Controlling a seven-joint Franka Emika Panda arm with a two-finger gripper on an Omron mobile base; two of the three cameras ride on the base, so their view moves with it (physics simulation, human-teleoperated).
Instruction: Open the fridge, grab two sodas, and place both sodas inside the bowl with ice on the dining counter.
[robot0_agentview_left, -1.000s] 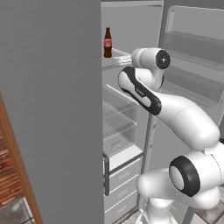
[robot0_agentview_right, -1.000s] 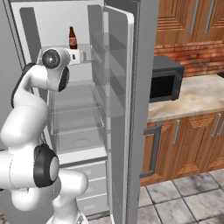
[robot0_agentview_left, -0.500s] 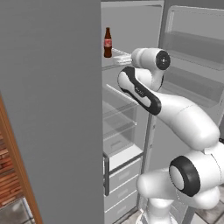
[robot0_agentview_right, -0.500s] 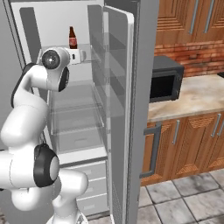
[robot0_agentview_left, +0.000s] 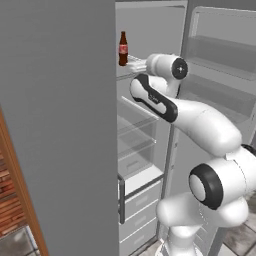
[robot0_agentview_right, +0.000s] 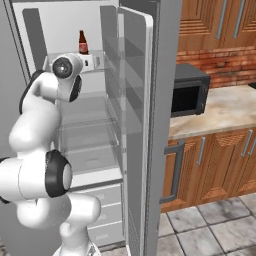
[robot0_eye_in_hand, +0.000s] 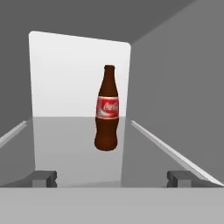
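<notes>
Gripper (robot0_eye_in_hand: 111, 178) wide open, cola bottle (robot0_eye_in_hand: 107, 109) ahead on fridge (robot0_agentview_left: 60, 125) shelf, probably slightly off-centre; go straight, clamp below label.

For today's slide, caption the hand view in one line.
Open gripper faces an upright cola bottle on a fridge shelf.

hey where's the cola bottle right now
The cola bottle stands upright on the top glass shelf inside the open fridge, toward the back wall. In the hand view it is ahead of the open gripper, not yet between its fingertips.
</notes>
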